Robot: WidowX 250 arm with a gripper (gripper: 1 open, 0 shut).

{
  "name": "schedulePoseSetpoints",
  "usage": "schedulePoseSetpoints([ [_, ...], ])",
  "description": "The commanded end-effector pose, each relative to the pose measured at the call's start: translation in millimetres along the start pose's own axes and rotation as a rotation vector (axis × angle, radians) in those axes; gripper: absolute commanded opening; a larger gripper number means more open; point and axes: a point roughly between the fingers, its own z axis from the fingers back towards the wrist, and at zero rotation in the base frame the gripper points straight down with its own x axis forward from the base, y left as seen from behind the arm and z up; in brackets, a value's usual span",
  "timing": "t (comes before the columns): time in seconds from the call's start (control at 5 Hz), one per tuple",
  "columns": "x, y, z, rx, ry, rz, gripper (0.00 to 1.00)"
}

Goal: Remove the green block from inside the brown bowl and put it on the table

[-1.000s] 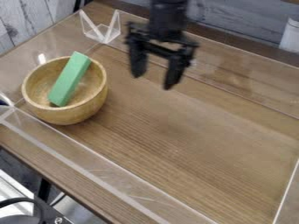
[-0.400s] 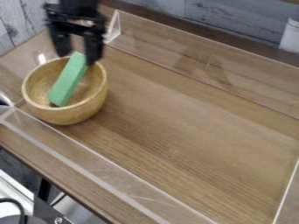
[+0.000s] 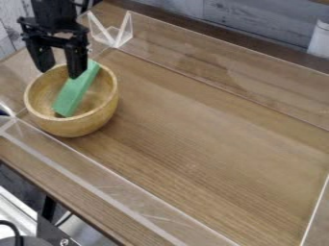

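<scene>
That green block (image 3: 77,86) leaning in the brown bowl (image 3: 72,99) at the table's (image 3: 218,144) left looks light, stiff and matte, so pinch its raised far end; gripper (image 3: 58,58) hangs wide open, empty.

A bright-green, matte, elongated block (image 3: 77,88) is seen lying inside the brown bowl (image 3: 52,121), tilted, with its upper end propped against the far rim and its lower end down in the hollow. The bowl is round, light-brown and thick-walled, and is set upright on the wood-grain table (image 3: 206,144), near its left acrylic wall.
</scene>
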Motion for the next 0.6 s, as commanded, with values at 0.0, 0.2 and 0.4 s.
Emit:
schedulePoseSetpoints([
  [0.0, 9.1, 7, -2.6, 0.028, -0.030, 0.014, 1.00],
  [0.2, 17.2, 8, -16.6, 0.033, -0.020, 0.017, 1.00],
  [0.4, 23.5, 5, -18.5, 0.018, -0.021, 0.008, 1.00],
])
